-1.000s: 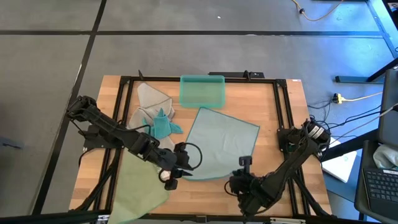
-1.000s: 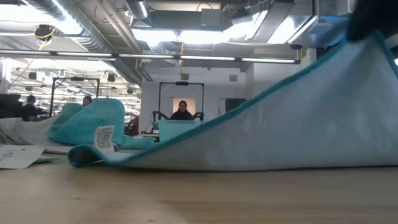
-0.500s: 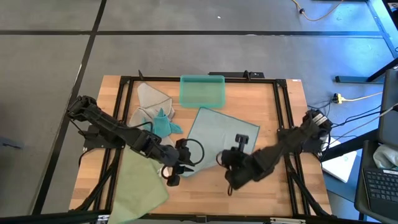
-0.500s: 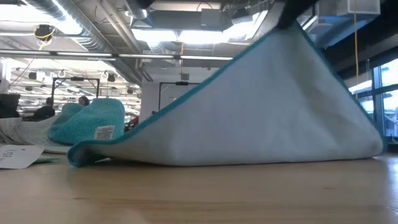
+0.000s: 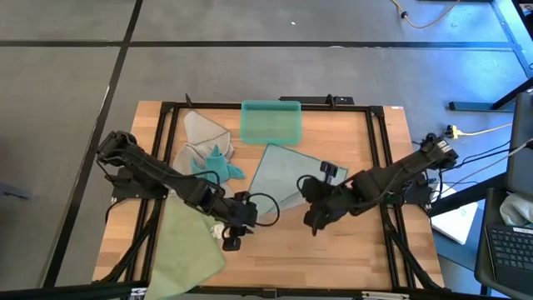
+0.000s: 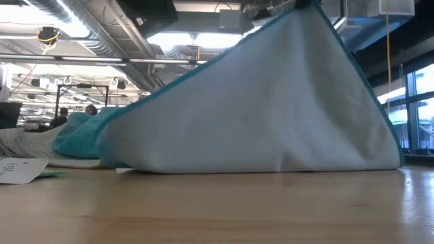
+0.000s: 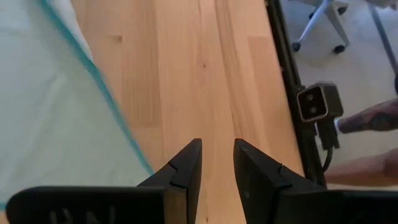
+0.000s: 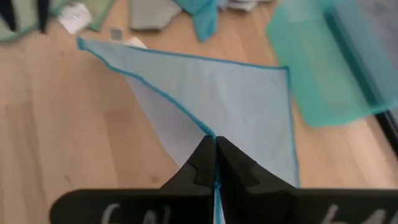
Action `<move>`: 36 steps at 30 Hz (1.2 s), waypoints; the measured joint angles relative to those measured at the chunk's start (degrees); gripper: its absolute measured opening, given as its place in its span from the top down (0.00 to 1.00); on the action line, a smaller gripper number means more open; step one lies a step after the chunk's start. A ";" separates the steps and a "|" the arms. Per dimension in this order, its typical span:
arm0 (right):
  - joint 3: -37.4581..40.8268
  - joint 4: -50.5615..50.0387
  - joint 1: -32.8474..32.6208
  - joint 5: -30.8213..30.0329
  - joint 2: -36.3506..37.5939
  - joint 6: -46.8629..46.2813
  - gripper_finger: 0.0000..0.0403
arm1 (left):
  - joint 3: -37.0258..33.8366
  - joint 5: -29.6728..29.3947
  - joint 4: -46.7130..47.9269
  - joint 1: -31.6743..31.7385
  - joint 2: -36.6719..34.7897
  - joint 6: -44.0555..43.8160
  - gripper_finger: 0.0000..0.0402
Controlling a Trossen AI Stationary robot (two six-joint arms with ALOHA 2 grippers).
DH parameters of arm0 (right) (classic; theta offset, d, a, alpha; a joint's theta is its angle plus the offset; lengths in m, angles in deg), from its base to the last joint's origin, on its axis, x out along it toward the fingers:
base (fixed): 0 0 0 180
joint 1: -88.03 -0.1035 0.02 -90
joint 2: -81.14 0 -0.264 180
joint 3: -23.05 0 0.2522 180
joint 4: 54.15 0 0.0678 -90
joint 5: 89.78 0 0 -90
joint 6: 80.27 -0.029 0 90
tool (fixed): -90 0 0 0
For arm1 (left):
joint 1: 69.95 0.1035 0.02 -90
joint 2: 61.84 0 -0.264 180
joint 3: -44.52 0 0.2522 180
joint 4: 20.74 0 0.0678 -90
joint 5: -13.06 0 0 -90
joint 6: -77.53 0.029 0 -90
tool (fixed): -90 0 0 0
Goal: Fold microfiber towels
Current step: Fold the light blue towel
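Note:
A pale blue towel point(image 5: 283, 173) with a teal hem lies mid-table, its near part raised like a tent point(image 6: 271, 102). My right gripper point(image 5: 315, 220) is shut on that raised part. My left gripper point(image 5: 230, 237) hovers over bare wood by the towel's left side point(image 7: 50, 106), fingers slightly apart with nothing between them. A grey towel point(image 5: 204, 132) and a crumpled teal towel point(image 5: 218, 164) lie at the far left. A pale green towel point(image 5: 187, 248) lies spread at the near left corner. My right gripper pinches the pale blue towel's teal hem point(image 8: 210, 133) between its two fingers, slanting down from the table's right side. The held part is lifted clear. The cloth slopes down from it to the table, where the far part point(image 8: 249, 87) lies flat.
A rigid teal bin point(image 5: 271, 121) stands at the far edge, behind the towel. A white tag point(image 6: 17, 169) lies on the wood at the left. A black frame point(image 5: 379, 167) runs round the table. Bare wood point(image 5: 275, 258) lies along the near edge.
My right gripper has risen and gone from the near edge toward the table's middle, carrying the towel's near part up and over toward the far side. The cloth stands taller now, and its far part has stayed flat. My left gripper has sunk a little.

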 joint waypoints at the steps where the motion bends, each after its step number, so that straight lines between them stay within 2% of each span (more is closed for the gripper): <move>1: 0.00 -0.84 0.17 0.13 0.36 -0.07 0.98 | 0.00 -0.02 -0.21 -0.16 0.42 -0.06 0.79; 6: 0.02 -3.12 0.38 1.25 0.86 -0.07 0.96 | 0.00 -1.62 0.13 -0.24 2.02 -0.34 0.79; 12: 0.02 -3.09 0.60 1.52 0.86 -0.05 0.99 | 0.05 -2.34 1.97 -0.35 3.36 -1.12 0.79; 17: 0.02 -2.19 1.88 1.56 0.86 -0.18 0.96 | 0.05 -2.22 1.95 -1.21 5.06 -5.22 0.79; 22: 0.02 -0.03 2.42 2.33 0.86 -0.11 0.98 | 0.04 -7.28 -0.56 -2.31 7.43 -10.63 0.79; 30: 0.02 0.12 2.63 2.87 0.86 1.38 0.97 | 0.04 -4.93 -2.10 -4.18 12.61 -18.30 0.79; 36: 0.02 0.03 2.63 2.99 0.86 1.55 0.98 | 0.04 -8.32 -1.51 -5.00 12.63 -19.52 0.79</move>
